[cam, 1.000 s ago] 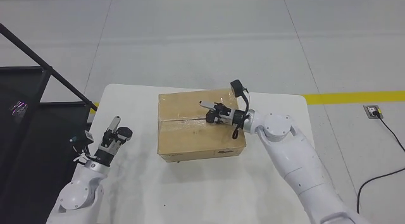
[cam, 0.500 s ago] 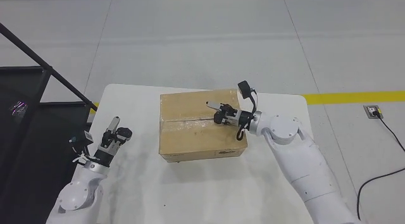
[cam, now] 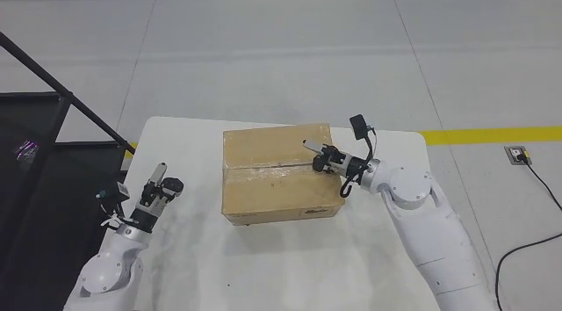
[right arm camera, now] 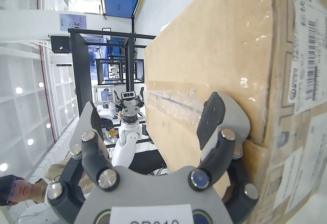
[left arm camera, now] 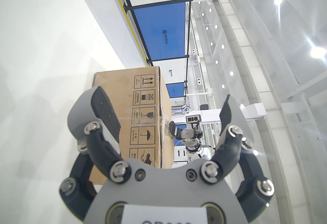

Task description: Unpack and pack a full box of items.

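White table (cam: 184,223), beneath both pairs of jaws. Yellow floor line (cam: 492,135), behind right jaws. Black rack (cam: 26,214), beside left jaws.

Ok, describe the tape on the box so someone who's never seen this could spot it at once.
On the white table stands a brown cardboard box. Along the middle of its top face, over the seam between the flaps, runs a strip of clear tape. It is glossy and crinkled, unlike the matte cardboard around it and the white printed labels on the side face.
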`<action>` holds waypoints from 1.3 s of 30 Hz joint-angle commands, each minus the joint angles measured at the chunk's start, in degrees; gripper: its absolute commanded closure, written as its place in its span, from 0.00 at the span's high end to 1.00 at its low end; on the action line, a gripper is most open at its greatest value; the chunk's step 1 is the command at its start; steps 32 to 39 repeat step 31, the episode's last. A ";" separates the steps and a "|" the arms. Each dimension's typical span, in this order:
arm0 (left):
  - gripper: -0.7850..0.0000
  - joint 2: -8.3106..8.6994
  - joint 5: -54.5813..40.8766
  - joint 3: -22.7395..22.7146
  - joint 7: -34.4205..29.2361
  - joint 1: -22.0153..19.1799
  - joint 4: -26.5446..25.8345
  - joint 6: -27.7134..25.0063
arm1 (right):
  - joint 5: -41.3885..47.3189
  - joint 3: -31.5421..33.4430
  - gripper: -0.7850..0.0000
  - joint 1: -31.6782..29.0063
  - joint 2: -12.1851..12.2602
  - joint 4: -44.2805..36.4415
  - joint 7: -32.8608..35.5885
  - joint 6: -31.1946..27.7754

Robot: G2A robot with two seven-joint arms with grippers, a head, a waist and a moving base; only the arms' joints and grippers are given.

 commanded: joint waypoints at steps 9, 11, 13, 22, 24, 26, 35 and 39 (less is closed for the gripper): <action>1.00 0.15 -0.20 -0.46 -0.43 0.13 0.42 -0.11 | 1.80 3.57 1.00 -3.16 1.20 -4.14 -1.26 -1.96; 1.00 0.19 -0.25 -0.55 -0.57 0.04 0.53 -0.05 | 2.44 4.59 1.00 -4.19 1.49 -5.78 -1.50 -2.39; 1.00 0.24 -0.25 -0.68 -0.82 -0.09 0.62 -0.15 | 3.38 5.65 1.00 -5.27 1.74 -7.64 -2.09 -3.14; 1.00 0.54 -1.60 -1.80 -2.66 -0.53 0.43 -0.50 | 15.10 11.30 1.00 -10.43 2.54 -12.63 -2.47 -16.34; 1.00 0.63 -1.95 -2.07 -3.32 -0.48 0.39 -0.40 | 16.82 11.91 1.00 -10.68 2.65 -11.96 -1.92 -18.10; 1.00 0.67 -2.01 -2.11 -3.66 -0.45 0.35 -0.37 | 16.82 11.91 1.00 -10.68 2.65 -11.96 -1.92 -18.10; 1.00 0.67 -2.02 -2.12 -3.68 -0.44 0.35 -0.36 | 16.81 11.91 1.00 -10.68 2.65 -11.95 -1.92 -18.09; 1.00 0.67 -2.02 -2.12 -3.68 -0.44 0.35 -0.36 | 16.81 11.91 1.00 -10.68 2.65 -11.95 -1.92 -18.09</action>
